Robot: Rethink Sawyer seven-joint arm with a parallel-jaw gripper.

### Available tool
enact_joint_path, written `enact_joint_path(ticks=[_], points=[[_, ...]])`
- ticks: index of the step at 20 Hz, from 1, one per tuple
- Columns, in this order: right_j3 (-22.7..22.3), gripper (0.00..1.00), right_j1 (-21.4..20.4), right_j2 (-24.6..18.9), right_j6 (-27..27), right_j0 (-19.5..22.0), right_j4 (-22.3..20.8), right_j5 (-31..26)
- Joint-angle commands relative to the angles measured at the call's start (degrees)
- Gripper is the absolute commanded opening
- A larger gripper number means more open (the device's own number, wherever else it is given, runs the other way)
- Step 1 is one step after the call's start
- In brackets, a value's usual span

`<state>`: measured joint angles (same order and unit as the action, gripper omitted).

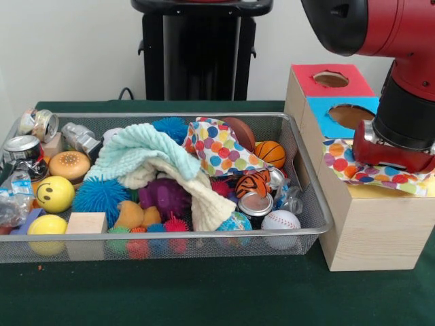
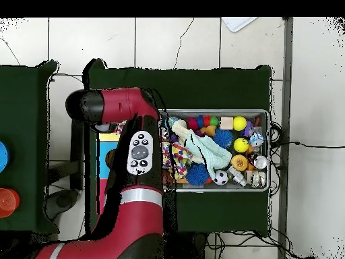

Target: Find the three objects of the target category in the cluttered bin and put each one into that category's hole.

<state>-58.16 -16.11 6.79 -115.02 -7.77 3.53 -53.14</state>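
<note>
The wire mesh bin (image 1: 170, 235) is full of clutter; it also shows in the overhead view (image 2: 215, 112). One polka-dot cloth (image 1: 219, 151) lies at the bin's back, half under the towels. A second polka-dot cloth (image 1: 346, 166) is spread over the top of the yellow-topped box (image 1: 380, 227), draping over its edge. My gripper (image 1: 393, 157) presses down on this cloth, over the box top. The round hole is hidden under the cloth and the gripper. In the overhead view my arm (image 2: 138, 152) covers the boxes.
The blue-topped box (image 1: 326, 121) and red-topped box (image 1: 309, 80) stand behind the yellow one. In the bin lie a mint-green towel (image 1: 139, 151), a cream towel (image 1: 200, 197), balls, spiky toys, cans (image 1: 257, 204) and a wooden block (image 1: 86, 223).
</note>
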Motion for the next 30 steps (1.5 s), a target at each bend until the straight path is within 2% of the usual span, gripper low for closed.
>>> enact_joint_path(ticks=[1,11,15,18,22,23,30], points=[[-1.05,1.0,12.4,-1.68,-9.56,1.61,-2.97,13.33],[-3.81,1.0,9.92,-1.22,-9.41,1.22,-3.0,11.52],[-6.26,1.0,6.26,-2.0,-7.58,1.81,-2.22,9.04],[-7.99,1.0,2.65,-2.69,-5.71,2.37,-1.19,5.15],[-7.06,1.0,1.83,-2.71,-4.5,2.82,-1.18,3.19],[-7.4,0.0,1.79,-2.8,-4.64,2.79,-1.17,3.84],[-7.95,0.0,1.26,-3.25,-4.25,3.24,-0.98,4.23]])
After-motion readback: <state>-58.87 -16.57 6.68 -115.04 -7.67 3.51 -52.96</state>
